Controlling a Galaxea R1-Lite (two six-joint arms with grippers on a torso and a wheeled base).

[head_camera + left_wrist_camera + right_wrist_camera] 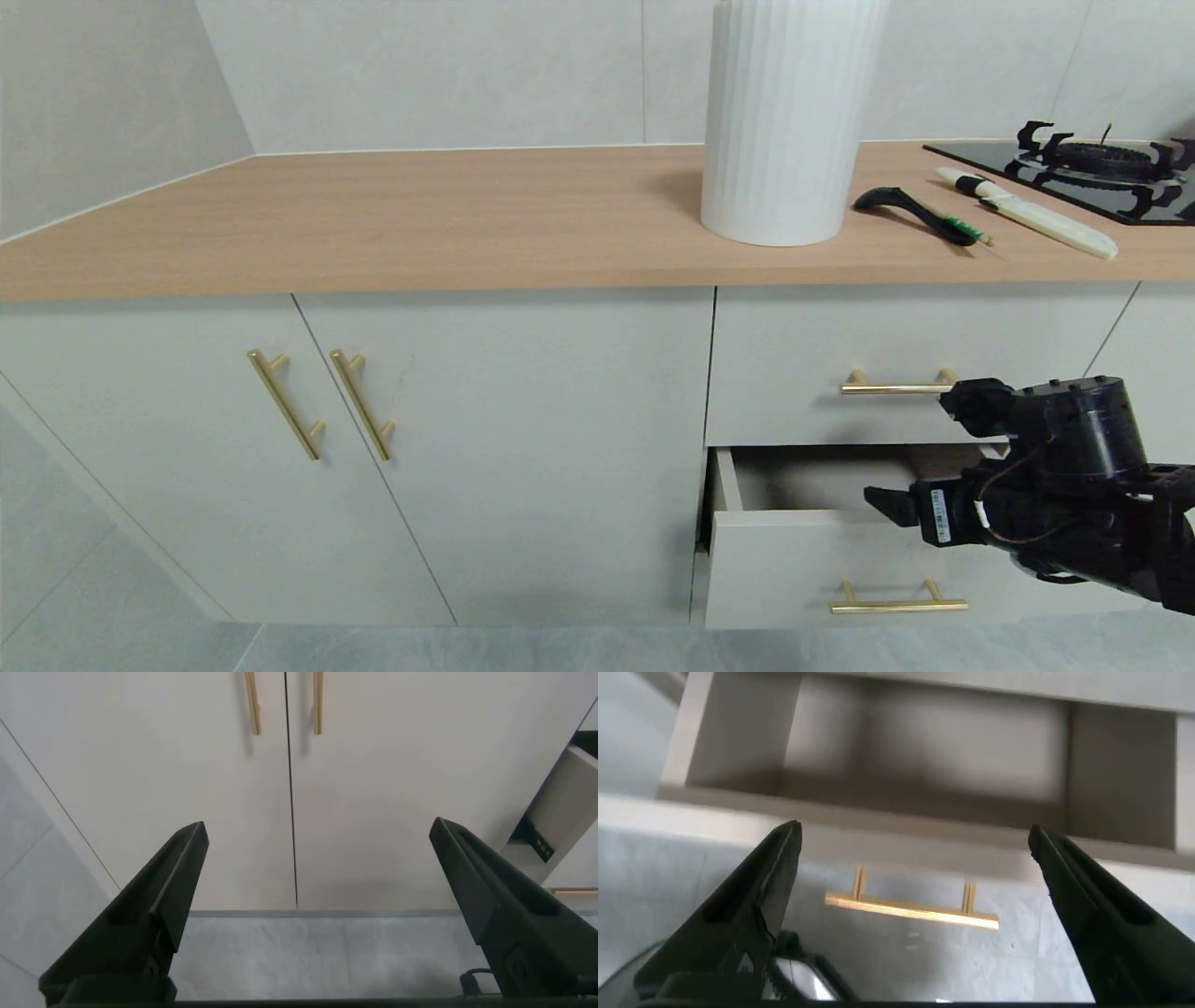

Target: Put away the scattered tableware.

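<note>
In the head view the white ribbed container (784,121) runs off the top edge, the stove (1102,173) is cut by the right edge, and the right arm (1074,439) hides the right part of the open drawer's (794,560) inside.

A white ribbed vase (789,121) is seen upright on the table (420,224). At its three o'clock, a black-handled utensil (920,215) and a white knife (1027,213) are laid beside the hob (1092,173). The lower drawer (803,565) is found open, with the right end effector (887,504) held over its front edge.
</note>
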